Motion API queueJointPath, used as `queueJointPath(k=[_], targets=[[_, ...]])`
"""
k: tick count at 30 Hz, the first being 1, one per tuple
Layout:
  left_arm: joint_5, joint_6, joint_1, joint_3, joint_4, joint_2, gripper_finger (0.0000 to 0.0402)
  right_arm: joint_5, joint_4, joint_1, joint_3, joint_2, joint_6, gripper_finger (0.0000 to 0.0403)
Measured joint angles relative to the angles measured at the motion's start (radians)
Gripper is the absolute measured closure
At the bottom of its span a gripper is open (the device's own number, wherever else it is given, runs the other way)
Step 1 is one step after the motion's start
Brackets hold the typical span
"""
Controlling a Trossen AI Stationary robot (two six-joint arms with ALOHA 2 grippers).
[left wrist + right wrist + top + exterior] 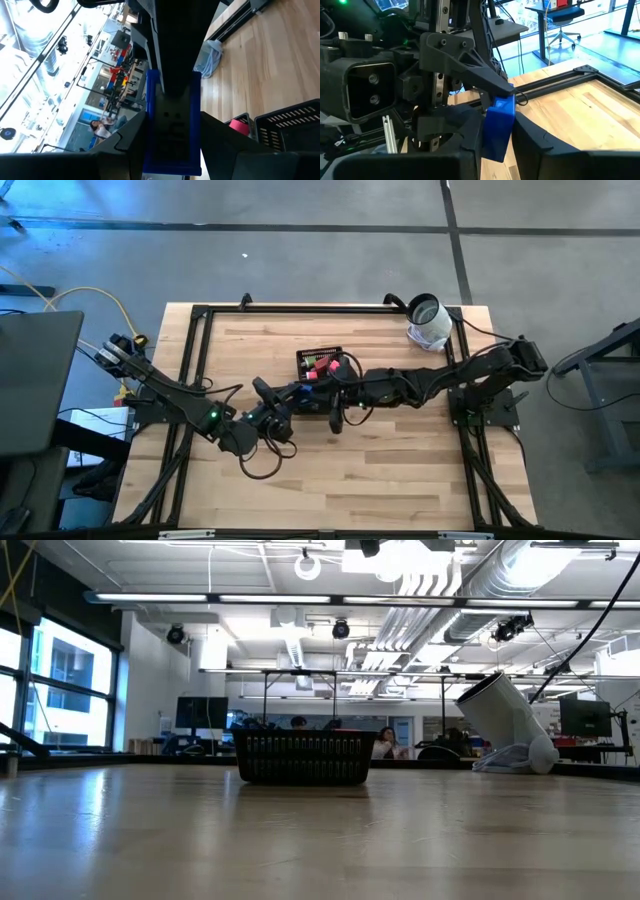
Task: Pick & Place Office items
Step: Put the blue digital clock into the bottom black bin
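Note:
A small blue block [312, 378] hangs in the air between my two grippers, just near of the black mesh tray [303, 358]. My left gripper [303, 388] comes from the table's left and my right gripper [326, 383] from the right; the left is shut on the block, the right is around it but not yet shut. It shows between my left fingers [172, 150] and between my right fingers [498, 127]. Red and green pieces [322, 364] lie in the tray, and a red piece [240, 127] shows beside its mesh wall [290, 122]. In the low view the tray [305, 758] rests on the table and no gripper appears. My left gripper pinches the blue block by its two narrow side edges [148, 125], one finger on each. The block is lifted clear of the table. My right gripper has the same block between its two fingers, lower part [492, 145], coming from the table's right. One left finger [485, 82] lies on the block's top.
A white-and-grey roll-shaped object [428, 322] lies tilted at the far right corner, also seen in the low view [505, 720]. Black frame rails [200, 340] run along the table's far, left and right sides. Bare wood [330, 480] lies near of the arms.

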Motion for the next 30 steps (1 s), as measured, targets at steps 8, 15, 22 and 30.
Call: queueJointPath(k=[8,15,22,30], targets=[[0.008,0.006,0.0,0.0,0.002,-0.001,0.0259,-0.006,-0.005,-0.008,0.0,0.0,-0.004,0.0337],[0.024,-0.003,-0.003,0.0,0.01,-0.002,0.0233,-0.006,-0.015,-0.008,0.0,0.0,-0.031,0.0346],[0.034,-0.002,-0.028,0.0,0.018,-0.002,0.0229,-0.008,-0.014,-0.008,0.0,0.0,-0.044,0.0352],[0.049,0.009,-0.04,0.001,0.034,-0.002,0.0227,0.022,-0.009,-0.01,0.0,0.001,-0.047,0.0352]])
